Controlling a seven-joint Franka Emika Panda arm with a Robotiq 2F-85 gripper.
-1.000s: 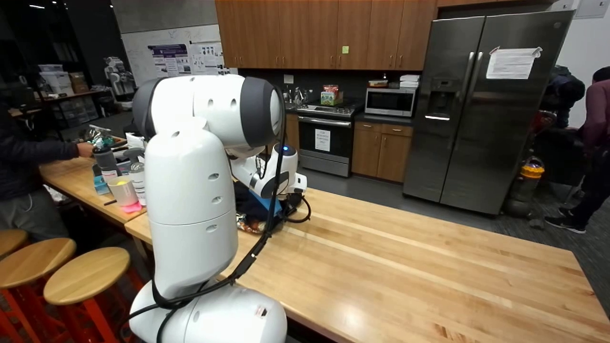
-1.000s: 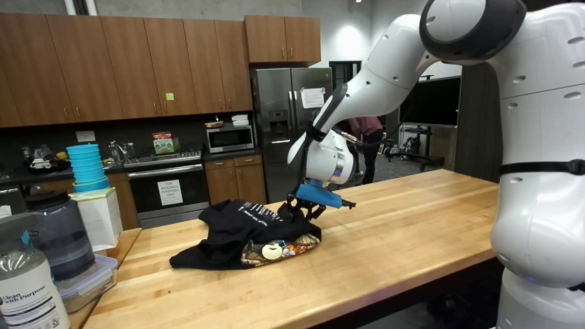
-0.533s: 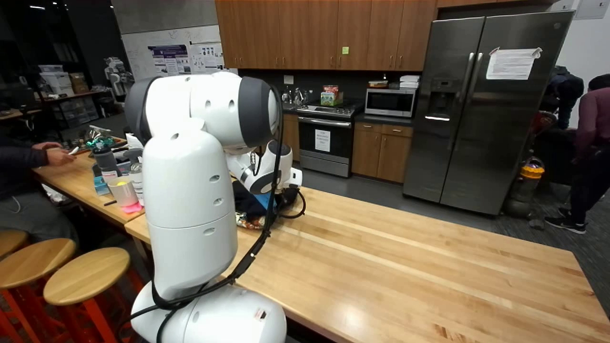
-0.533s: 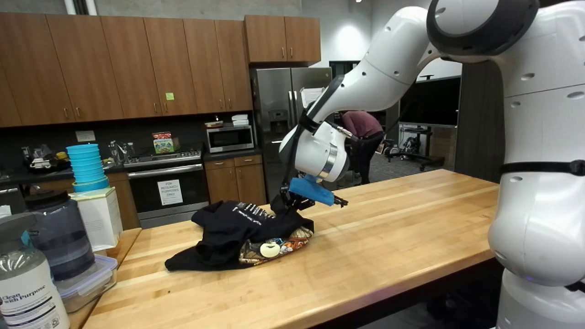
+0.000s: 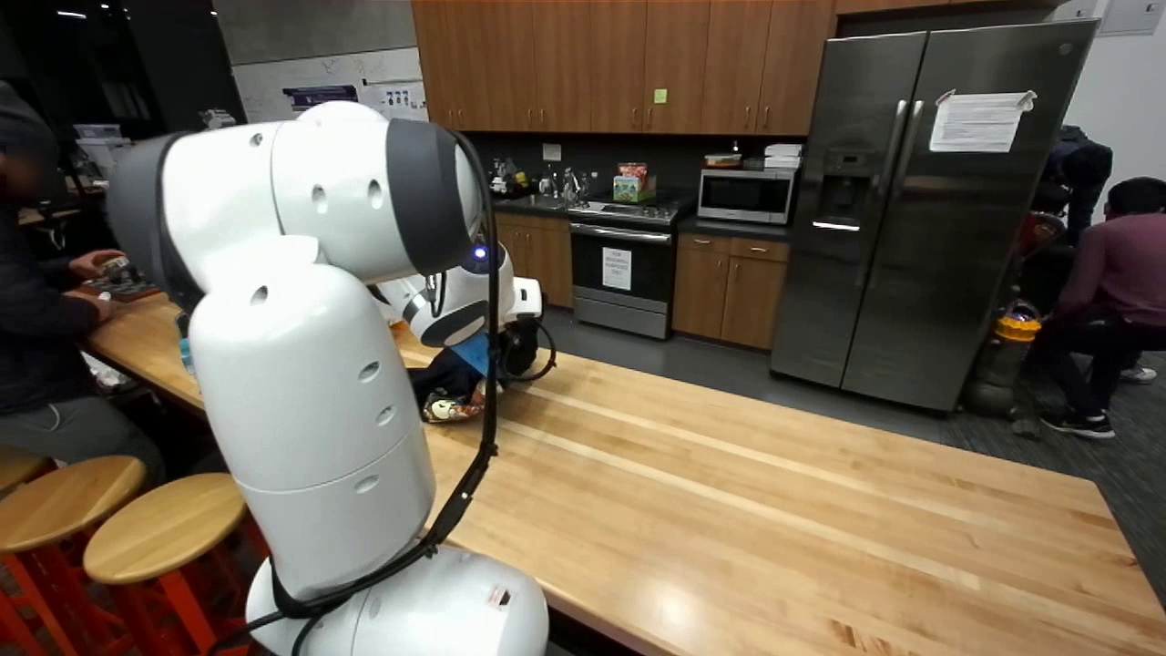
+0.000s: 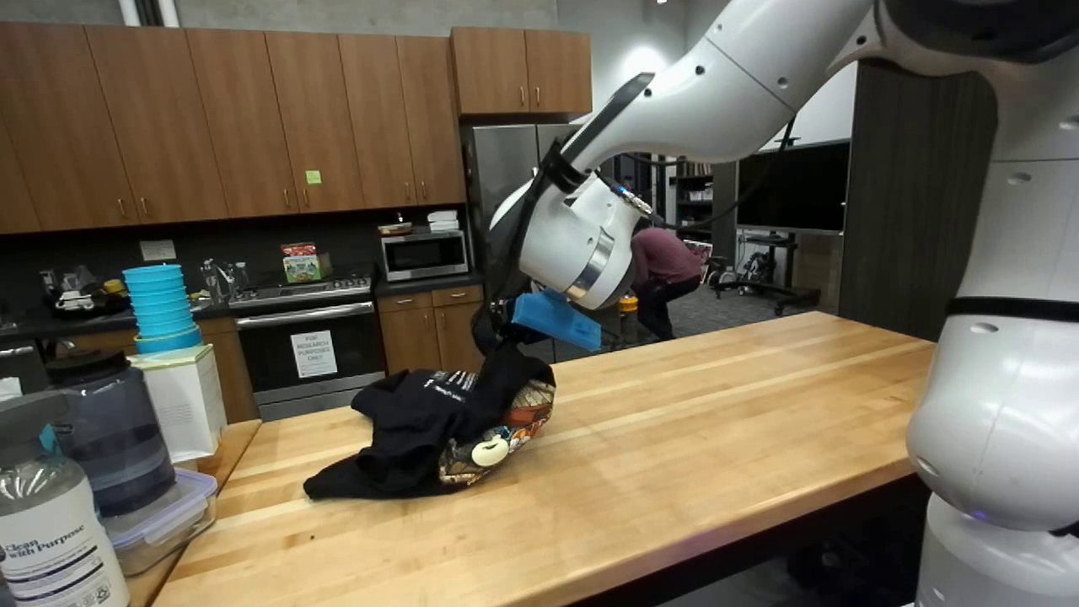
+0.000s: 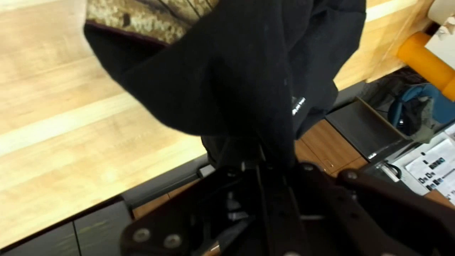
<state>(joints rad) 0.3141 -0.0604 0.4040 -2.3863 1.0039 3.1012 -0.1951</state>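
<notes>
A black printed garment (image 6: 405,430) lies crumpled on the wooden table (image 6: 716,430), its colourful patterned side (image 6: 489,451) folded into view. My gripper (image 6: 504,330) is shut on the garment's far edge and holds that part raised off the tabletop; the rest still rests on the wood. In the wrist view the black cloth (image 7: 245,71) runs straight into the jaws, which stand together at the gripper (image 7: 265,160); dark cloth hides the fingertips. A blue piece (image 6: 556,319) is fixed beside the gripper. In an exterior view the arm partly covers the garment (image 5: 446,378).
Blue stacked cups (image 6: 160,308) on a white box, a dark jar (image 6: 110,434), a spray bottle (image 6: 50,523) and a lidded container (image 6: 164,514) stand at the table's end. Stools (image 5: 168,524) line one side. A person (image 5: 36,319) stands near another table; another (image 5: 1116,273) crouches by the fridge (image 5: 929,219).
The jaws have closed on the cloth. My gripper has risen and moved away from the base, pulling the garment's edge up. The crouching person has bent lower.
</notes>
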